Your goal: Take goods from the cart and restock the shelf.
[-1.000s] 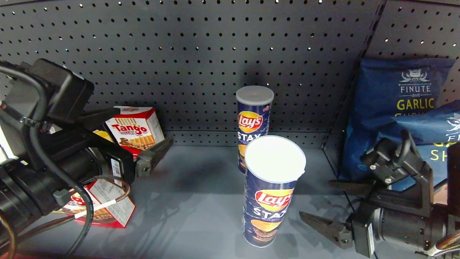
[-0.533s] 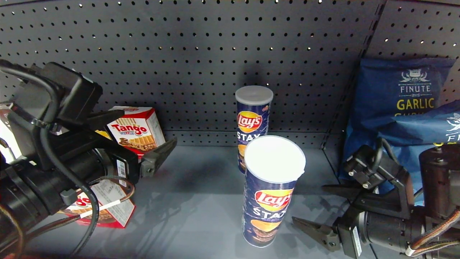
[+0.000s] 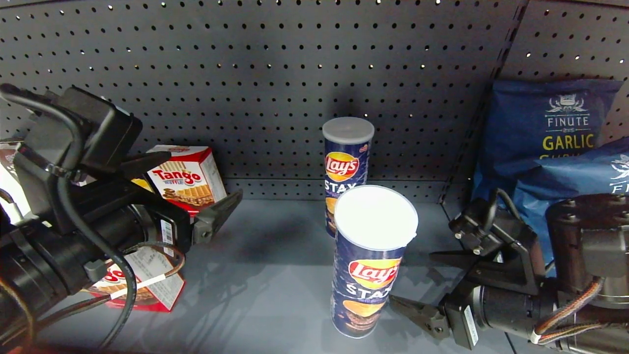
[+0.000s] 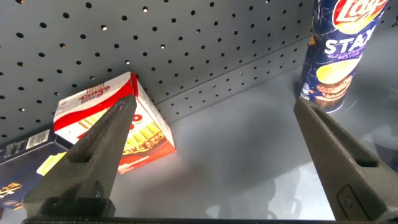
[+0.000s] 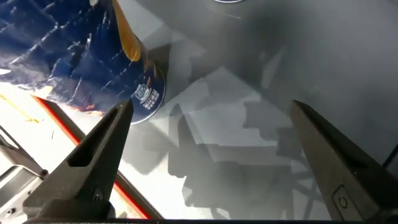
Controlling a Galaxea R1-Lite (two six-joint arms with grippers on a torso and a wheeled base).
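Two tall blue chip cans stand on the grey shelf [image 3: 265, 280], the front can [image 3: 372, 265] close before the back can [image 3: 347, 164]. My right gripper [image 3: 413, 278] is open, low on the shelf just right of the front can's base, apart from it. In the right wrist view the can's bottom [image 5: 124, 74] lies beside one finger of the open right gripper [image 5: 211, 106]. My left gripper [image 3: 202, 174] is open in front of a red and white wafer box [image 3: 189, 177]. The left wrist view has that wafer box [image 4: 146, 134] and a chip can [image 4: 339, 53] beyond the open left gripper [image 4: 212, 104].
A second wafer box [image 3: 147, 290] lies flat under my left arm. Blue snack bags [image 3: 550, 132] lean at the right against the back wall. A dark pegboard wall [image 3: 255, 73] closes the back. The shelf's red front strip [image 5: 74, 134] runs near the can.
My right gripper has slid left along the shelf, closer to the front can's base. The left gripper has barely moved. Both cans stand as before.
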